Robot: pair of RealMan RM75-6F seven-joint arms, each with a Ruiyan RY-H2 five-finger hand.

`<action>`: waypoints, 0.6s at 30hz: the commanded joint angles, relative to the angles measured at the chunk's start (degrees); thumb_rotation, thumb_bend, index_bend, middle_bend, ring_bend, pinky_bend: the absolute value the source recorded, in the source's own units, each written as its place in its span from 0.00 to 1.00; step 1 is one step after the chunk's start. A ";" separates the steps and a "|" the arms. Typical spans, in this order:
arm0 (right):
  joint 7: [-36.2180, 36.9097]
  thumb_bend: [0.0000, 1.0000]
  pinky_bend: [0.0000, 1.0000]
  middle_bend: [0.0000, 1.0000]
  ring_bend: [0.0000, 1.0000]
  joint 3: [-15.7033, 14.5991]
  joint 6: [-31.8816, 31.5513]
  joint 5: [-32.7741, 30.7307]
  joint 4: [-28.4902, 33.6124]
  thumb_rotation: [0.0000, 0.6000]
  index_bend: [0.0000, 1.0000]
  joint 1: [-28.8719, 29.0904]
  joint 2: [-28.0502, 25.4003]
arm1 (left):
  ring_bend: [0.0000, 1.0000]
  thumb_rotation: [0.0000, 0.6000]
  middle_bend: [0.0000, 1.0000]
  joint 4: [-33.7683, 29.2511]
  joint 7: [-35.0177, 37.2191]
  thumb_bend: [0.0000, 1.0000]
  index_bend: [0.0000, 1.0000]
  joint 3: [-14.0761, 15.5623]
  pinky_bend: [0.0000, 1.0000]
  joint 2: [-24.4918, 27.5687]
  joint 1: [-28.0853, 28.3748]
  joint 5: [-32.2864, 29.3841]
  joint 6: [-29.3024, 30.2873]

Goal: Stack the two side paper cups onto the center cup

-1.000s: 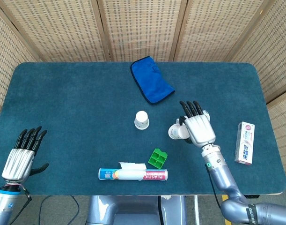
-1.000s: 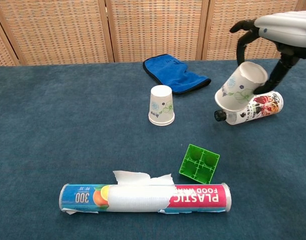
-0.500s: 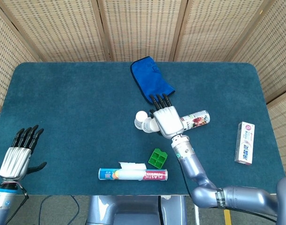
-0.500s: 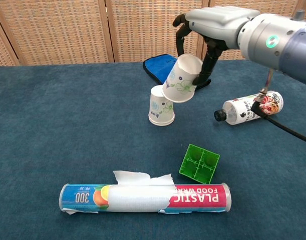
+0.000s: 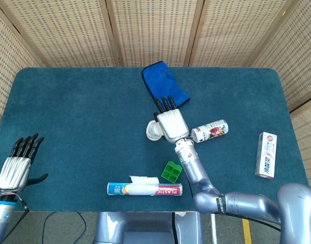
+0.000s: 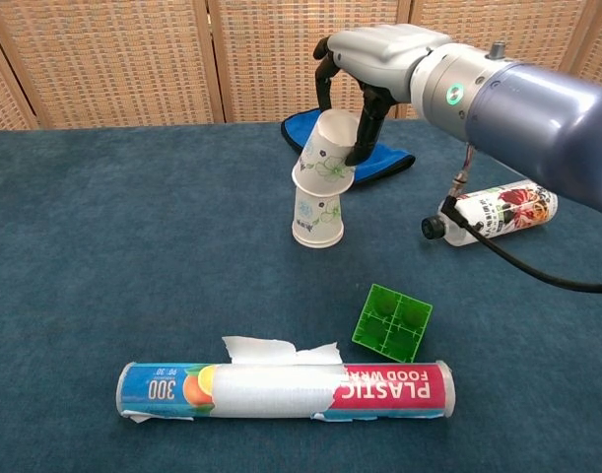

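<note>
Nearest, a roll of plastic food wrap [image 6: 286, 390] lies across the table [image 6: 103, 246], a green block [image 6: 392, 322] at its one o'clock. Beyond, the right robot hand [image 6: 365, 74] pinches a tilted paper cup [image 6: 327, 153], mouth-down, just over the upside-down center cup [image 6: 316, 216], likely aligning to stack. At three o'clock lies a bottle [image 6: 493, 214]; farthest, a blue cloth [image 6: 342, 141]. The left robot hand [image 5: 15, 165] rests idle, fingers apart, holding nothing.

Right robot hand [image 6: 365, 59] grips from above; left robot hand [image 5: 15, 165] spread flat.
</note>
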State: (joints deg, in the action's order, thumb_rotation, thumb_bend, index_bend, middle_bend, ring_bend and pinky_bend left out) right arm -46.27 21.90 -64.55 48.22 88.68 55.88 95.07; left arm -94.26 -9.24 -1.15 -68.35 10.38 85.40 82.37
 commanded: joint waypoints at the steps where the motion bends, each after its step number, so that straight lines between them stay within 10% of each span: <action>1: 1.25 0.15 0.08 0.14 0.04 -0.05 0.64 0.27 -2.57 1.00 0.56 1.12 1.18 | 0.00 1.00 0.00 0.25 -0.03 0.06 0.05 -0.20 0.00 -0.09 0.11 -0.41 -0.46; 18: 3.52 0.15 0.08 0.13 0.04 -1.31 2.30 0.16 -9.76 1.00 0.54 3.53 4.36 | 0.00 1.00 0.00 0.97 -0.41 0.06 0.06 -0.51 0.00 -0.67 0.43 -1.44 -2.24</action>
State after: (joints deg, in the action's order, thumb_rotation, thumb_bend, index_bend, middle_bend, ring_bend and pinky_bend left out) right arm -42.86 20.67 -62.26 48.38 79.18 59.28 99.20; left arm -93.28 -9.65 -1.66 -69.03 10.79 83.96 80.14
